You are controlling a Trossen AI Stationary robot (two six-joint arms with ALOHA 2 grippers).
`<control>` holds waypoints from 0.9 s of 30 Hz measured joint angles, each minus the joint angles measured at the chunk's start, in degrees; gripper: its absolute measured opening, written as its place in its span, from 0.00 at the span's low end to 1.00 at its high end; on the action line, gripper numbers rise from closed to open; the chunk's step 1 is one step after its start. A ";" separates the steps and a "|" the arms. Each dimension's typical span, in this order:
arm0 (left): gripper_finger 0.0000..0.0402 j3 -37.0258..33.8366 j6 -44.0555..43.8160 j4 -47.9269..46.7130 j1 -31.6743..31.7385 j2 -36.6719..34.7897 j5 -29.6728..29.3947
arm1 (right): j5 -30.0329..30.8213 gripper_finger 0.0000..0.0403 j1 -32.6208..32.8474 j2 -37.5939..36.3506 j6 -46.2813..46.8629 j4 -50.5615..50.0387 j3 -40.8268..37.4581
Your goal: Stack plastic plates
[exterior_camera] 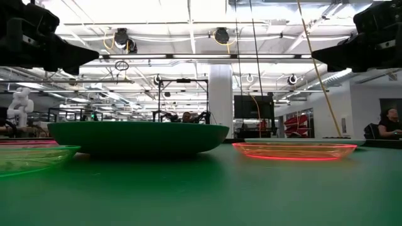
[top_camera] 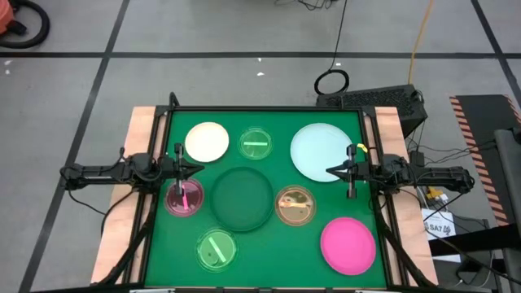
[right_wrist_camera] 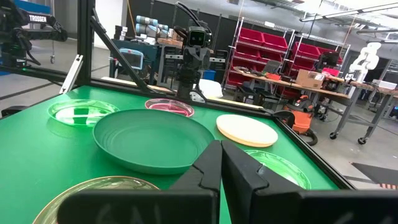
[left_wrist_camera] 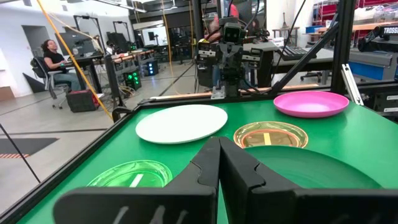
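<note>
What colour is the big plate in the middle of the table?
Dark green, nearly matching the mat; the high view shows it best.

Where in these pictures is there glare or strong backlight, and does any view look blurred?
Low view: bright ceiling lights wash out the background; the dark-green plate is backlit. High view: even light, reflections on the amber dish. Wrist views: nearby shut fingers look soft.

My bench has a bright green top with pale wood edges. At its centre sits a dark green plate. Around that plate lie a cream plate, a pale blue plate, a hot pink plate, two translucent green dishes with pale bar marks, a translucent pink dish and an amber dish. My left claw and right claw are black.
</note>
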 joint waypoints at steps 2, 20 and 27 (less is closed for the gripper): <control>0.02 0.00 0.00 0.00 0.01 -0.01 0.00 | 0.00 0.01 0.00 0.02 0.00 0.02 0.00; 0.02 0.00 0.00 -0.01 0.02 -0.01 0.00 | 0.02 0.01 0.02 0.02 0.00 0.02 -0.02; 0.02 0.00 0.00 0.00 0.02 0.00 0.00 | 0.00 0.01 0.00 0.02 4.96 0.02 -0.02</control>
